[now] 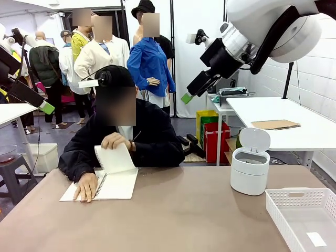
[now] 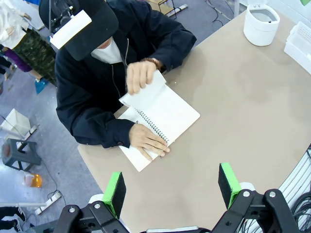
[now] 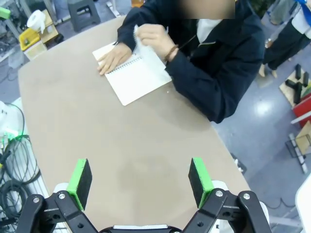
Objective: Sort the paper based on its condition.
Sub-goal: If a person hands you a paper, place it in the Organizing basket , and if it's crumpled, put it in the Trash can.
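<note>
A smooth white sheet (image 1: 116, 159) curls up from the notebook (image 1: 119, 185), pinched by a person's hand (image 1: 116, 140). Left fingers (image 2: 115, 190) and right fingers (image 3: 80, 178) stand wide apart, empty

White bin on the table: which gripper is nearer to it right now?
Right. The right gripper hangs raised, up and left of the bin; the left gripper is raised at the far left, beyond the notebook.
</note>
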Robot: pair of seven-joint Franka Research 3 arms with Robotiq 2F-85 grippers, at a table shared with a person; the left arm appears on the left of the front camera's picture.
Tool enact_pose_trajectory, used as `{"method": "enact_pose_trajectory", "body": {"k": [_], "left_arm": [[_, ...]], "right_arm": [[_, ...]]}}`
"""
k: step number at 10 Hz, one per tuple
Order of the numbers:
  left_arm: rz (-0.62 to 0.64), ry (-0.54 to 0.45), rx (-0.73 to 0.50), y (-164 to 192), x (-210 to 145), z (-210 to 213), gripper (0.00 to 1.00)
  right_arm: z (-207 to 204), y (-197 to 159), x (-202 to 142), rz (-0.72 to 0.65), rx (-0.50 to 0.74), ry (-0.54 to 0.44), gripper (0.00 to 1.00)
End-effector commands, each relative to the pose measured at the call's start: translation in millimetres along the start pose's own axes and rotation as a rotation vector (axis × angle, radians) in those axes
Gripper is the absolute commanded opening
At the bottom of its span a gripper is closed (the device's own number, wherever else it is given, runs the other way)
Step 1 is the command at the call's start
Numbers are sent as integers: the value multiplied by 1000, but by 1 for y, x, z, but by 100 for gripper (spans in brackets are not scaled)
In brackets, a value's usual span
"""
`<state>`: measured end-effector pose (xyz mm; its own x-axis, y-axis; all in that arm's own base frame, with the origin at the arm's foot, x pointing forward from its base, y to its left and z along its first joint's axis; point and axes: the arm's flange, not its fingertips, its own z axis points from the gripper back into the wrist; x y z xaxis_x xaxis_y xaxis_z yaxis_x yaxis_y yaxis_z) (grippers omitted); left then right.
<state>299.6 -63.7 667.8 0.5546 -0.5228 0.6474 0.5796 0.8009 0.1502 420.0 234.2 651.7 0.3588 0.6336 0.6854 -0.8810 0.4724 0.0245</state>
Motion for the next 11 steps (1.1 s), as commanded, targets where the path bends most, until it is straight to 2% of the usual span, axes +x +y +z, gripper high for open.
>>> {"method": "enact_pose_trajectory", "body": {"k": [1,11], "left_arm": [[3,0,-5,0,0,1,100],[3,0,-5,0,0,1,100]], "right_arm": [[1,5,-2,18,-24,15,100],[0,5,2,11,0,1,100]]}}
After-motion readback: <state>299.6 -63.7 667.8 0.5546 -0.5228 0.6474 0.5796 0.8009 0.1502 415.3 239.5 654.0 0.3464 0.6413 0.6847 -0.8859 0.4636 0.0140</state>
